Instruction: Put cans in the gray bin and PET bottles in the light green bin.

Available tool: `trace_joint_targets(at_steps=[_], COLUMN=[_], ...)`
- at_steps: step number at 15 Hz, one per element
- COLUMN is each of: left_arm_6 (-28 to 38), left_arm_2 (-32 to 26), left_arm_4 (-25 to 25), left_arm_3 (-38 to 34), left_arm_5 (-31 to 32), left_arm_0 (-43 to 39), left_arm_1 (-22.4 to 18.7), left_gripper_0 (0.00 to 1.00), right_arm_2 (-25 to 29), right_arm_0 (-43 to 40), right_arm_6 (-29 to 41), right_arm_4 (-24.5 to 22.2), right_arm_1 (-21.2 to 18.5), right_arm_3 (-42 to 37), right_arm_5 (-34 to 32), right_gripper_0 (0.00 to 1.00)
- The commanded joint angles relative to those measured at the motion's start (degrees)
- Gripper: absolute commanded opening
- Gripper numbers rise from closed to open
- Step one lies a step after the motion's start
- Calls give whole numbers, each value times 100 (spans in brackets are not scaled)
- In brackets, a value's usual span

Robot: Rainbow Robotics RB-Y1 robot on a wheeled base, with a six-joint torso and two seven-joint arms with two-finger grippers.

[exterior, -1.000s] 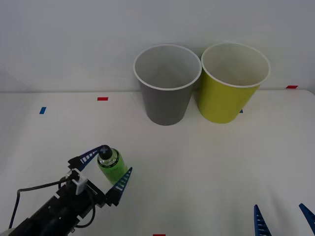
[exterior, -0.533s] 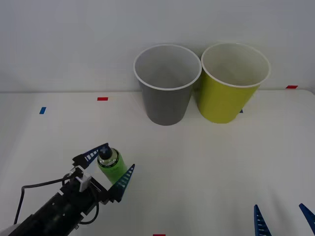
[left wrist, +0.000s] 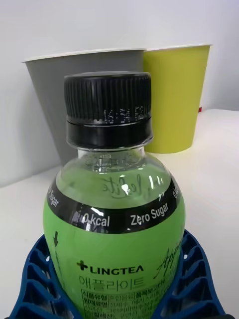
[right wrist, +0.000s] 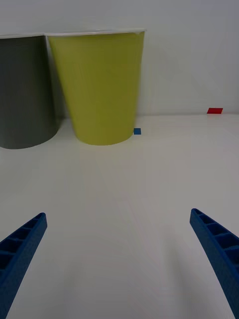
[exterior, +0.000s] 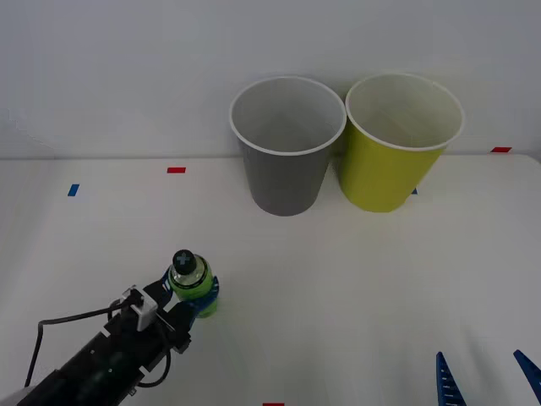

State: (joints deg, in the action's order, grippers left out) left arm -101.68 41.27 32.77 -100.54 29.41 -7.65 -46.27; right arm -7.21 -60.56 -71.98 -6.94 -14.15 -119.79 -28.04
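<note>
The left pincer [exterior: 193, 298] is clamped around the green bottle [exterior: 191, 286], upright on the counter [exterior: 355, 279] at seven o'clock. The gray bin [exterior: 286, 148] and light green bin [exterior: 396, 145] stand touching at twelve. The right pincer [exterior: 486, 381] rests apart at five o'clock.

Bright, even, diffuse indoor light on a white table [exterior: 355, 279] and a pale wall.

Only faint, soft shadows are seen: a weak one under the gray bin [exterior: 286, 144] and the light green bin [exterior: 396, 139], and a dim patch on the table near the right gripper [right wrist: 119, 264]. No harsh glare is seen; small highlights are caught on the clear neck of the PET bottle [left wrist: 114, 224], which is rendered sharply, print included.
</note>
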Motion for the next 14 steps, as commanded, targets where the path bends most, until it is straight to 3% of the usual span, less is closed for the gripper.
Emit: trace_joint_targets(at_steps=[1, 4, 7, 14], left_arm_6=[25, 34, -1, -89], left_arm_2=[171, 92, -479, -2255], left_arm_4=[89, 159, 106, -8], left_arm_3=[-115, -475, -1293, -3534], left_arm_5=[-5, -453, -1394, -4259], left_arm_0=[-26, -70, -483, -1177], left_arm_1=[-66, -198, -251, -189], left_gripper_0=[0, 0, 0, 0], right_arm_2=[0, 0, 0, 0], right_arm_0=[0, 0, 0, 0], right_arm_6=[0, 0, 0, 0], right_arm_4=[0, 0, 0, 0], right_arm_1=[0, 0, 0, 0], right_arm_3=[0, 0, 0, 0], right_arm_5=[0, 0, 0, 0], right_gripper_0=[100, 100, 100, 100])
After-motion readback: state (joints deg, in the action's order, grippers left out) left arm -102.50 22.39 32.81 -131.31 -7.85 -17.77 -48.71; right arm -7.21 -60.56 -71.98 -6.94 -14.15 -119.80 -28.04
